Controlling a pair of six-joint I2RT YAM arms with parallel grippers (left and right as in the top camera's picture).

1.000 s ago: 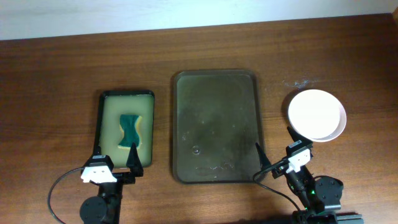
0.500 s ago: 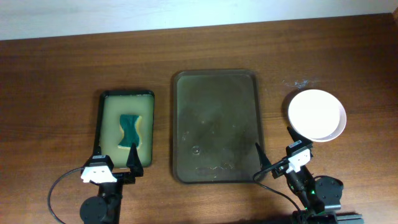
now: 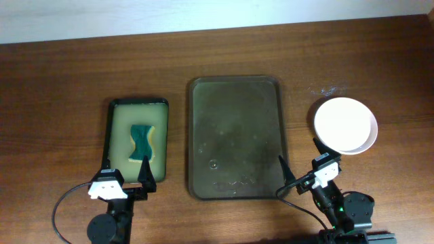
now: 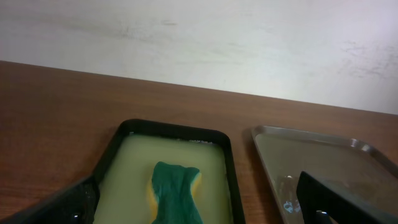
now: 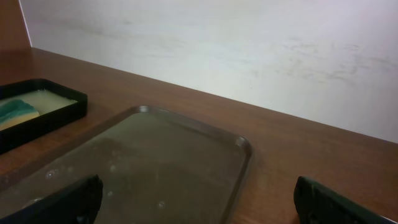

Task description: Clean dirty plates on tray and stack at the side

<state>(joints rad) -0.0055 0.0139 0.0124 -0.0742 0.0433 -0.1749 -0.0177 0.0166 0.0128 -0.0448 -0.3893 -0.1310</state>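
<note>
Left hand (image 3: pixel 125 165) and right hand (image 3: pixel 298 154), both spread wide, gripping nothing. White plates (image 3: pixel 345 125) rest on the tabletop (image 3: pixel 68 81) just ahead-right of the right hand; tray (image 3: pixel 235 135) lies ahead, between both hands.

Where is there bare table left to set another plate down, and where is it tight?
The big tray holds nothing. Bare table runs along the far edge behind both trays, and left of the sponge tray. Tight: the strip between the trays, and the gap between the plates and the right tool.
</note>
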